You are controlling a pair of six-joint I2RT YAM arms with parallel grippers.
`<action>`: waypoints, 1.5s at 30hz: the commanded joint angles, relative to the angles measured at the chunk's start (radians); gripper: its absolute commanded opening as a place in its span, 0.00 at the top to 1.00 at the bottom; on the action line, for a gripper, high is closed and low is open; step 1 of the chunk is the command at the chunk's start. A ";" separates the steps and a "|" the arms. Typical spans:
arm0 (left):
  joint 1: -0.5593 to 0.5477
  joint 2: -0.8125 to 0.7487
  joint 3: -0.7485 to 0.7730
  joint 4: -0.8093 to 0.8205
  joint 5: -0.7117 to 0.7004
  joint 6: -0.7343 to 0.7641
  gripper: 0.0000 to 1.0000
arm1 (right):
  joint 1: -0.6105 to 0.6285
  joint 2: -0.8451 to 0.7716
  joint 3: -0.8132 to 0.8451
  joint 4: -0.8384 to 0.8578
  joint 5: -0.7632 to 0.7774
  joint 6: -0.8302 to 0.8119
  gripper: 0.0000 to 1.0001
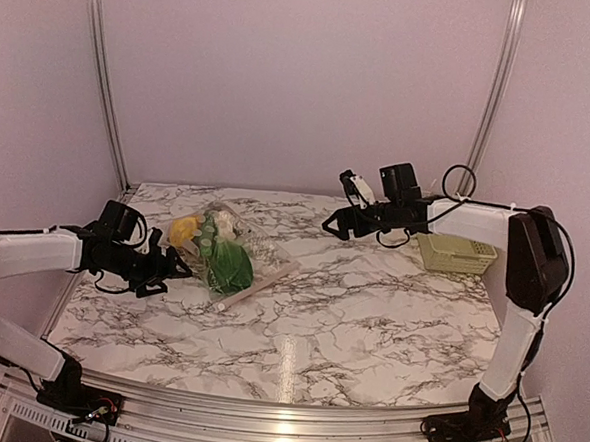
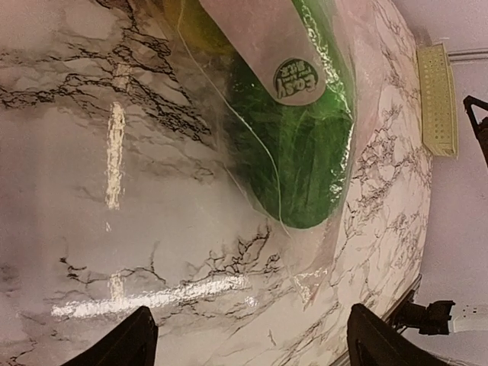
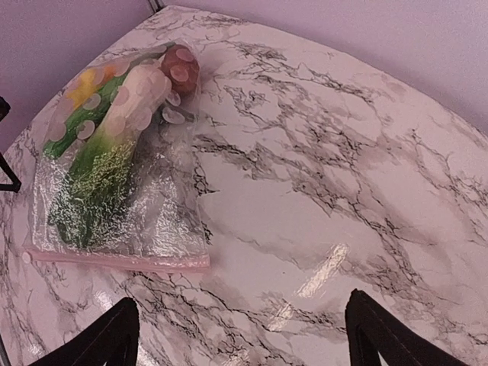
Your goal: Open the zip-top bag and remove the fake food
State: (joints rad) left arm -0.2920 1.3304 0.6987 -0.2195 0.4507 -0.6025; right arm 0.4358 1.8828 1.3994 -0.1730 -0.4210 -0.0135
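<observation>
Both jaws gape; zip-top bag (image 3: 122, 191) (crinkly clear plastic) bulges.

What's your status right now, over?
Left gripper open, right gripper open, both empty. Zip-top bag lying flat, fake food inside, zip looks shut. Nothing blocking; green basket well aside.

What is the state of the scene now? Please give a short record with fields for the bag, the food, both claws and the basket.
bag: zip-top bag lies flat on the marble table, left of centre
zip: zip strip looks shut
food: fake food all inside the bag
left: left claw open, empty, low beside the bag
right: right claw open, empty, apart from the bag
basket: pale green basket at the table's right side
</observation>
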 commanded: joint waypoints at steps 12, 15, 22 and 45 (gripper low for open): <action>-0.148 0.333 -0.006 0.482 0.127 -0.282 0.46 | 0.061 -0.171 -0.204 0.254 -0.006 -0.183 0.12; -0.153 0.330 0.006 0.496 0.143 -0.293 0.67 | 0.090 -0.203 -0.265 0.306 0.003 -0.247 0.13; -0.155 0.224 0.090 0.417 0.181 -0.315 1.00 | 0.237 -0.255 -0.375 0.434 0.095 -0.472 0.25; -0.156 0.098 0.317 0.234 0.317 -0.402 1.00 | 0.437 -0.147 -0.211 0.473 0.122 -0.717 0.61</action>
State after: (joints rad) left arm -0.4454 1.4883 1.0069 -0.0166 0.7258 -0.9672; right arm 0.8677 1.7222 1.1687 0.3138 -0.2893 -0.7078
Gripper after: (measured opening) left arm 0.003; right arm 0.412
